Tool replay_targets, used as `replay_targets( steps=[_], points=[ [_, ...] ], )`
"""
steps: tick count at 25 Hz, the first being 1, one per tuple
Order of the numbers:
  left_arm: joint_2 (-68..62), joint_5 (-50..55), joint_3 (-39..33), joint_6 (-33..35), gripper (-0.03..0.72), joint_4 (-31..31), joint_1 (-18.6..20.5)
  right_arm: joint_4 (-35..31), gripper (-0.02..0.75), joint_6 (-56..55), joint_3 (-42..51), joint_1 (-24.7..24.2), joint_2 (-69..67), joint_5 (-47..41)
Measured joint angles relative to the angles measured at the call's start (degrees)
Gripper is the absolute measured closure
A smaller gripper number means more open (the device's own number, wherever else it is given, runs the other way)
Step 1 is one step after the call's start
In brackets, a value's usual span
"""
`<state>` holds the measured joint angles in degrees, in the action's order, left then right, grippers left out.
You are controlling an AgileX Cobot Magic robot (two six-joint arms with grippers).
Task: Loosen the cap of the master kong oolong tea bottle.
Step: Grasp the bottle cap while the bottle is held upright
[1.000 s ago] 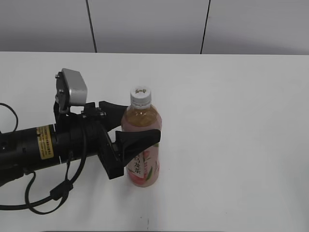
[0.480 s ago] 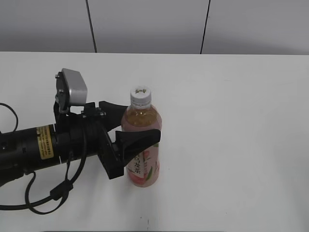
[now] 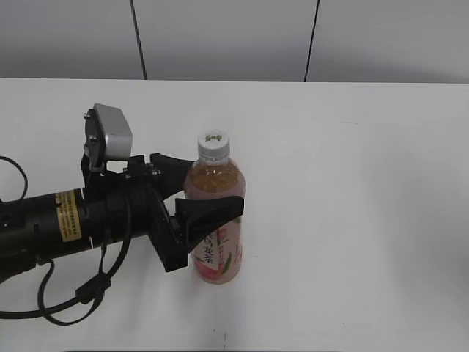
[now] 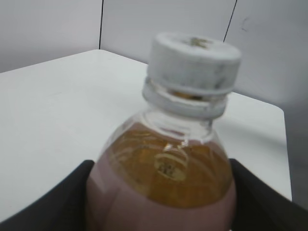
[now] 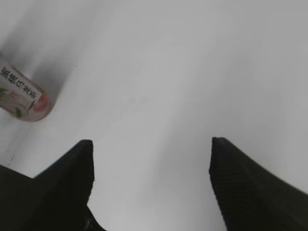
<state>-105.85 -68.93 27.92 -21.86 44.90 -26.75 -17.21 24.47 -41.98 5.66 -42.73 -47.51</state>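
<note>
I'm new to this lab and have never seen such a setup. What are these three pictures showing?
It is a two-armed robot at a white table. One camera looks from outside; two ride on the wrists. The left gripper clamps the tea bottle around its body, upright, with the white cap still on. The left wrist picture looks slightly down at that cap from close by. The right wrist picture shows the right gripper open above the table, holding nothing, with the bottle's base at the edge.

white table [image 3: 352,183], tea bottle [image 3: 216,242] standing upright on it
</note>
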Motion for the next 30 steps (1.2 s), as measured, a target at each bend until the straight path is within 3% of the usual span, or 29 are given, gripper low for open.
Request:
replay_targets(
  steps=[8, 13, 18, 23, 30],
  points=[
    [0.0, -0.1, 0.0, -0.1, 0.212, 0.0, 0.0, -1.4, 0.179, 3.5, -23.2, 9.0, -26.3, -10.1],
    [0.0, -0.1, 0.0, -0.1, 0.212, 0.0, 0.0, -0.8, 0.243, 3.6, -39.8, 14.6, -40.1, -20.1],
    [0.0, -0.1, 0.0, -0.1, 0.212, 0.0, 0.0, -0.2, 0.291, 3.4, -55.0, 19.1, -51.4, -21.5],
    [0.0, -0.1, 0.0, -0.1, 0.212, 0.0, 0.0, -0.2, 0.329, 1.4, -63.4, 23.1, -57.7, -21.7],
    [0.0, -0.1, 0.0, -0.1, 0.212, 0.0, 0.0, 0.9, 0.351, -4.6, -64.2, 29.2, -59.1, -22.0]
  ],
)
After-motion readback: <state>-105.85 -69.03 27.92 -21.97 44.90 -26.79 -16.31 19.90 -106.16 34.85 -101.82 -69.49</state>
